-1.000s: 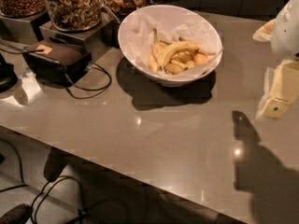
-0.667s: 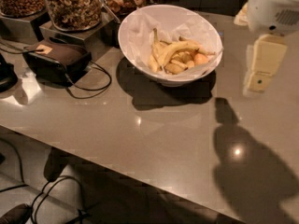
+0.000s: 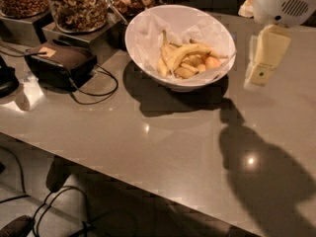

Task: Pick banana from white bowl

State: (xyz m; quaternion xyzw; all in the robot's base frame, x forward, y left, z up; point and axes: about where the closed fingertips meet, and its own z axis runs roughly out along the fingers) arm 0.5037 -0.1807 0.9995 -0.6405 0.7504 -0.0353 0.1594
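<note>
- Jaw state: cannot be determined from the camera view; the cream-coloured two-finger gripper (image 3: 261, 63) presents only its blocky outer face, with nothing visibly held.
- Gripper position: hangs above the grey glossy countertop (image 3: 163, 147), just outside the picture-right rim of the large round white bowl (image 3: 187, 85), not yet over it.
- Target position: the longest curved yellow banana (image 3: 190, 53) lies on top of the fruit pile on the crumpled paper lining, roughly at the bowl's centre.
- Direction: the banana lies to picture-left of the gripper, across the near rim.
- Long axis: runs from lower left to upper right in the view, at a shallow slant, so it points roughly toward the gripper.
- Judgement: the approach calls for a leftward move over the rim, with the closing line set across that axis.
- Hazard: the shorter yellow bananas (image 3: 173, 70) touch the target from below and may be caught.
</note>
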